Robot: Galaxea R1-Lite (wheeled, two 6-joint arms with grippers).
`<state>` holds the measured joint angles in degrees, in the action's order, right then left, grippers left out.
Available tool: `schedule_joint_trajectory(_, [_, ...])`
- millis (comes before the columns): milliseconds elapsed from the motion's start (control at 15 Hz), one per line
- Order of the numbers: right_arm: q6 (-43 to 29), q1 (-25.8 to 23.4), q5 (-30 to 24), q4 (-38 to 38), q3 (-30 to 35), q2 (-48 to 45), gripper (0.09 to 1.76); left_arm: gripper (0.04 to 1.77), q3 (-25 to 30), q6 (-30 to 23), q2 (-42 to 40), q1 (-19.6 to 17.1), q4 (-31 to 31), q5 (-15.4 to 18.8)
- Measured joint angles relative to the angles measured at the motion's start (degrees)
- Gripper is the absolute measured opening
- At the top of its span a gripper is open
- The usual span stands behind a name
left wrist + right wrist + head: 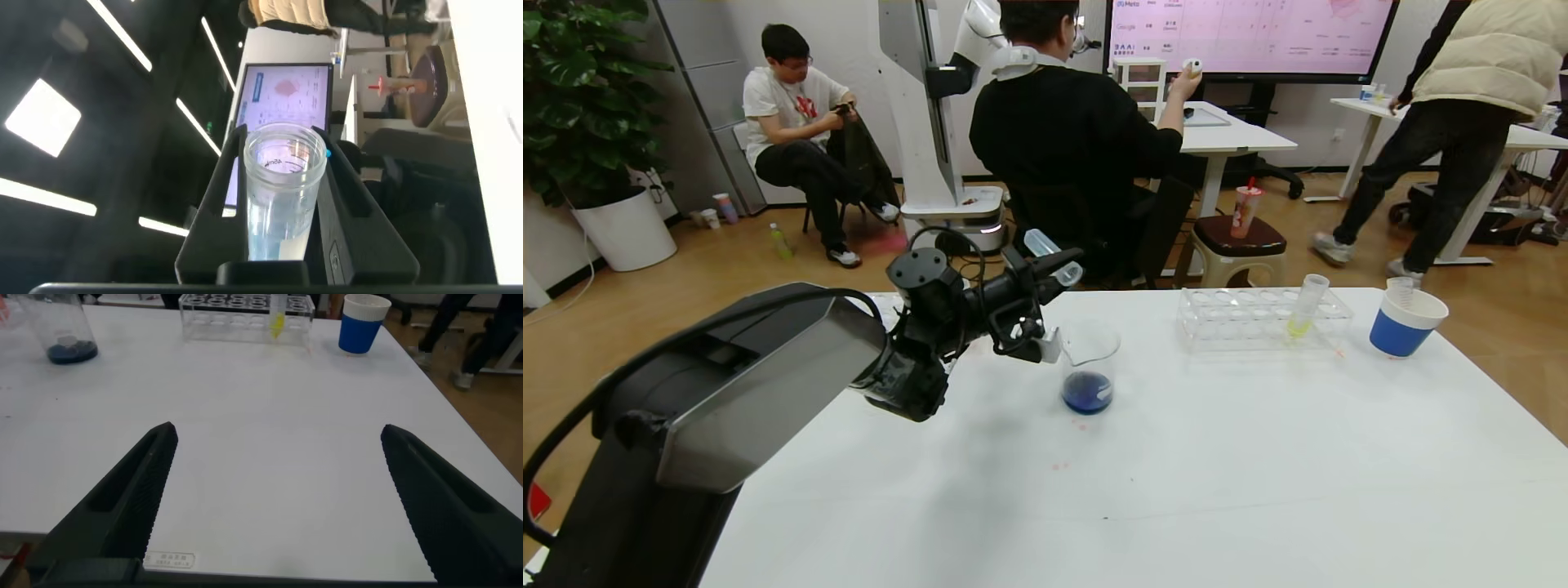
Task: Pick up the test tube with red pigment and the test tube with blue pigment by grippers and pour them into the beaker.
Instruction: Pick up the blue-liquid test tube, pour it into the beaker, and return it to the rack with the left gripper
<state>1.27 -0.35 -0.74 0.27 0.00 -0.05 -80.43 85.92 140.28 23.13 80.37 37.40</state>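
An emptied test tube (pixel 1052 256) is clamped in the closed left gripper (pixel 1045 273), tipped above the beaker (pixel 1088 367) of blue liquid; the right gripper (pixel 274 498) is held wide, empty, over the table (pixel 1176 457).

Head view: high, looking down across the desk (pixel 1176 474). Left wrist view: close, facing upward. Right wrist view: low over desk, sharing beaker (pixel 1088 367) and rack (pixel 1262 318).

- Behind your white table (pixel 1176 490), a wood-look floor (pixel 686 278) runs to pale walls.
- A large wall screen (pixel 1250 37) glows pink above white desks (pixel 1233 139) (one person sits at them, back to you).
- A potted plant (pixel 584 90) fills your far-left corner; a brown-topped stool (pixel 1241 241) stands nearby.
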Motion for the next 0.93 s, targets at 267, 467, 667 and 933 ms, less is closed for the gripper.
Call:
schedule_joint_trajectory(267, [0.0,0.0,0.0,0.0,0.0,0.0,1.74,0.50,-0.2,-21.3,-1.4,5.1,6.6,-16.5])
schedule_joint_trajectory(467, [0.0,0.0,0.0,0.0,0.0,0.0,1.74,0.50,0.2,-31.8,-4.3,7.4,7.2,-34.3])
schedule_joint_trajectory(667, [0.0,0.0,0.0,0.0,0.0,0.0,1.74,0.50,0.4,-41.8,-7.1,9.2,5.3,-52.9])
schedule_joint_trajectory(933, [0.0,0.0,0.0,0.0,0.0,0.0,1.74,0.50,0.2,-63.8,-11.9,11.2,-12.5,-74.4])
